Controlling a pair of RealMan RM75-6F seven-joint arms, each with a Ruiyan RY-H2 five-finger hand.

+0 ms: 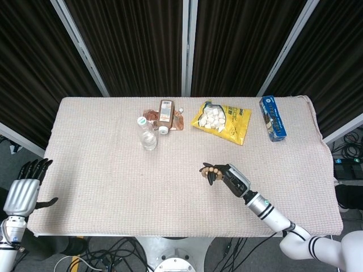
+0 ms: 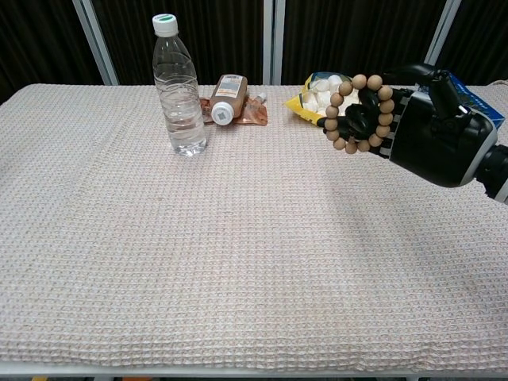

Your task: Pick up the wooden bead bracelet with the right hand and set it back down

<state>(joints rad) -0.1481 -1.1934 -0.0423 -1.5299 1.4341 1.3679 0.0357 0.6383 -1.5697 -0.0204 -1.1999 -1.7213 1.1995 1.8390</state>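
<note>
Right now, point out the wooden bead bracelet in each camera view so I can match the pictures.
Head view: bracelet at lower centre-right, looped on the right robot hand.
Chest view: bracelet at upper right, held above the cloth by that hand.
Shared landmark: the yellow snack bag just beyond it.

On the table (image 1: 102,187), a bottle (image 2: 179,87) stands left of a pouch (image 2: 232,103); a snack bag (image 1: 222,121) and a box (image 1: 273,118) lie further right.

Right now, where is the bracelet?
The bracelet hangs in the right hand, lifted above the table, at the right of the chest view, before the yellow bag.
</note>
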